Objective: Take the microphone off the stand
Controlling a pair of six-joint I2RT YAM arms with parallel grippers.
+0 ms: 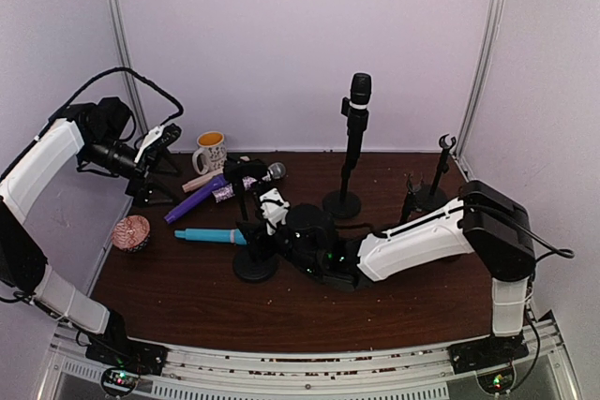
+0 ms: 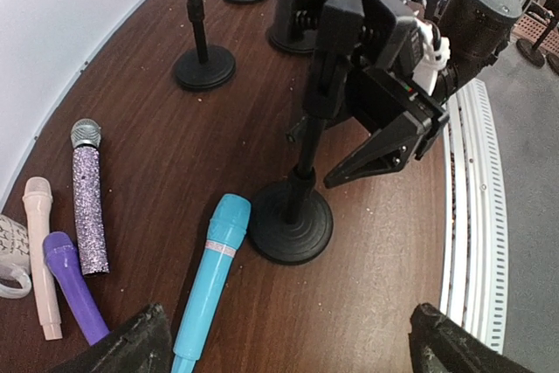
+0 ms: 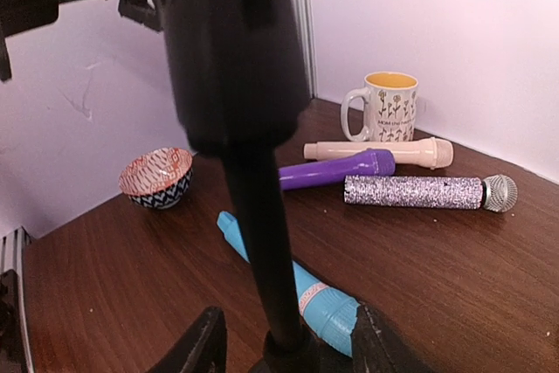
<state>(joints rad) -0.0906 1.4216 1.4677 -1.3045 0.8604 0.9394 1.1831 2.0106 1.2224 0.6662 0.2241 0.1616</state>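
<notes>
Evenly bright, soft light, pinkish-lilac cast on white walls (image 1: pixel 281 44). Only faint, short shadows on dark table (image 1: pixel 187 297), with a mild sheen in left wrist view. Top view sharp, slight bend at frame posts (image 1: pixel 487 44). Left wrist strongly fisheyed, table edge curved. Right wrist: near stand pole (image 3: pixel 253 216) blurred, solid black, no detail; mug (image 3: pixel 389 107) and background fairly sharp.

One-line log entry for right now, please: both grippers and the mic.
right gripper: open, straddling pole of near stand | left gripper: open, raised at far left, holding nothing | black microphone: in clip, not yet removed
</notes>
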